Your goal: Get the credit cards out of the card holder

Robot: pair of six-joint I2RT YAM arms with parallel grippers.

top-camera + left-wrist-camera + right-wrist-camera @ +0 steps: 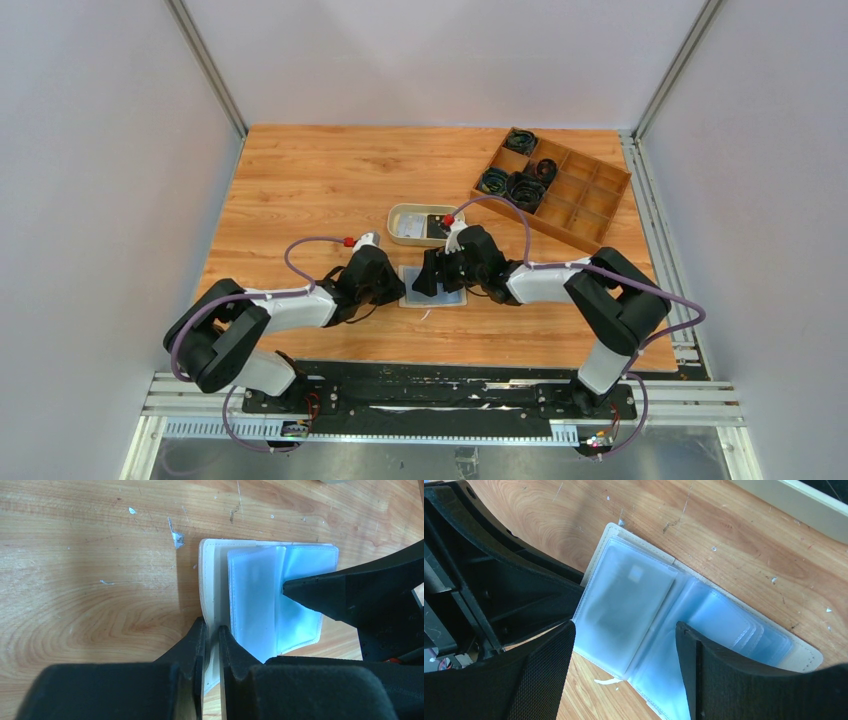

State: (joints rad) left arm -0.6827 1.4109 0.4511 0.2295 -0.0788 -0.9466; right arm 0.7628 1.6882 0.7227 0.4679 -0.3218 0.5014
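The card holder lies open on the table between my grippers, a cream bifold with clear plastic sleeves. In the left wrist view my left gripper is shut on the near edge of its cream left leaf. In the right wrist view my right gripper is open just above the sleeves, one finger on either side of the fold. A pale blue-grey credit card shows through the left sleeve. Stacked pale blue pockets fill the right leaf; I cannot tell what they hold.
A beige oval dish sits just behind the card holder; its rim shows in the right wrist view. A brown wooden compartment tray with black coiled items stands at the back right. The two grippers are close together.
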